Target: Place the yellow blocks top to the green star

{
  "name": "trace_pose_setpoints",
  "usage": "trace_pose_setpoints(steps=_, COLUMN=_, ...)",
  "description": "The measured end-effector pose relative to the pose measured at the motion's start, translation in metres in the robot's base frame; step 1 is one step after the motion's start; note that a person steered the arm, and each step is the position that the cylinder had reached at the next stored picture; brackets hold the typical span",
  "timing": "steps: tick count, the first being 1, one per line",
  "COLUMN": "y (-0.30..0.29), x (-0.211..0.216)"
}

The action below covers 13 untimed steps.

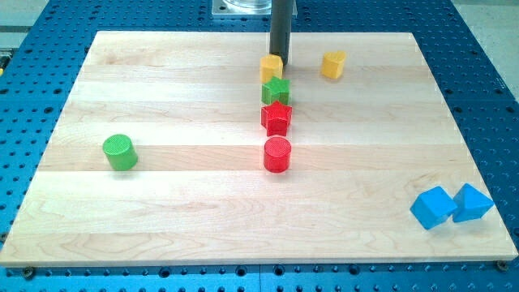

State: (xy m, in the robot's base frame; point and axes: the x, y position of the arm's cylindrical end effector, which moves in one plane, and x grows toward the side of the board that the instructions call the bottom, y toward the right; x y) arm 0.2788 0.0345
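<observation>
**Rod parked right behind one yellow block, other yellow sitting off to the side**

Going across the board (162, 211) from the view's left: first thing I see is the green cylinder (120, 152), all alone on the left half, well apart from everything else.

Then the middle is where it's busy. There's a column of blocks running top to bottom. At the view's top of that column is a yellow block (272, 68), looks roughly cube-ish but I can't make out the shape for sure. Right below it, touching or as good as touching, is the green star (276, 91). Below that the red star (276, 118), tight against the green one, and then a red cylinder (276, 154) a little gap further toward the view's bottom.

My tip (280, 62) comes down from the view's top, just to the upper right of that yellow block. It looks pressed right up against the block's back edge, though I can't swear it's actual contact from this angle. It's just a bare rod, nothing to open or close, nothing held.

Further right, the second yellow block (332, 64) sits near the top edge, at about the same height as the first, clearly apart from my tip and the column.

Way over at the view's bottom right, two blue blocks (451, 206) sit side by side, touching, near the board's corner.
</observation>
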Motion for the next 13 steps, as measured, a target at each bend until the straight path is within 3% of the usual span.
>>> trace_pose_setpoints(steps=2, y=-0.013, x=0.013)
trace_pose_setpoints(steps=4, y=-0.004, x=-0.030)
trace_pose_setpoints(steps=5, y=-0.081, x=-0.025)
trace_pose_setpoints(steps=6, y=-0.127, x=0.012)
trace_pose_setpoints(steps=7, y=-0.093, x=0.053)
trace_pose_setpoints(steps=13, y=-0.028, x=0.023)
